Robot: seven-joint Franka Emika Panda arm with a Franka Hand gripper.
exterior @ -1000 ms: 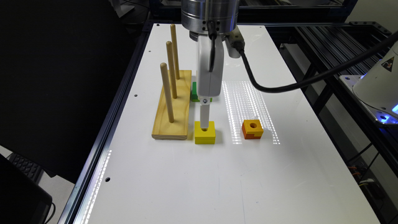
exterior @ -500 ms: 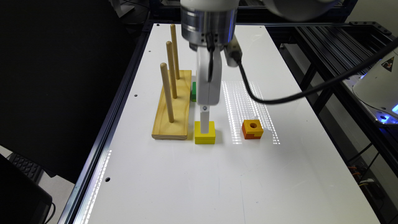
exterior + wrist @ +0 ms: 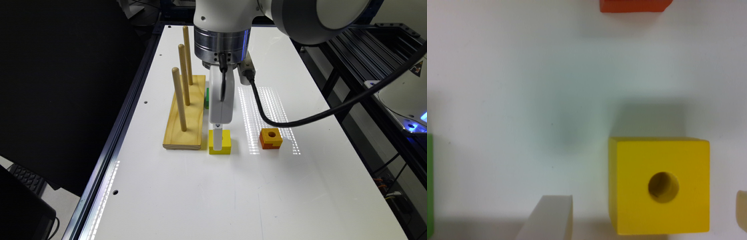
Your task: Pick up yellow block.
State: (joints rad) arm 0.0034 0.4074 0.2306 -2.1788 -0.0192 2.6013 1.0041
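The yellow block (image 3: 225,143) lies flat on the white table (image 3: 233,193), just to the exterior view's right of the wooden peg base. In the wrist view the yellow block (image 3: 659,185) shows its round centre hole facing up. My gripper (image 3: 217,141) has come down over it, a white finger crossing the block's near face. In the wrist view my gripper (image 3: 647,202) is open, one fingertip (image 3: 552,220) standing clear of one side of the block and the other fingertip (image 3: 742,207) at the frame's edge beyond the opposite side.
A wooden base (image 3: 186,113) with three upright pegs stands beside the block. An orange block (image 3: 271,138) sits to the exterior view's right, its edge (image 3: 636,5) also caught by the wrist camera. A green block (image 3: 206,98) lies partly hidden behind the gripper.
The gripper has descended toward the yellow block; its finger now overlaps the block's face. The blocks and peg base have not moved.
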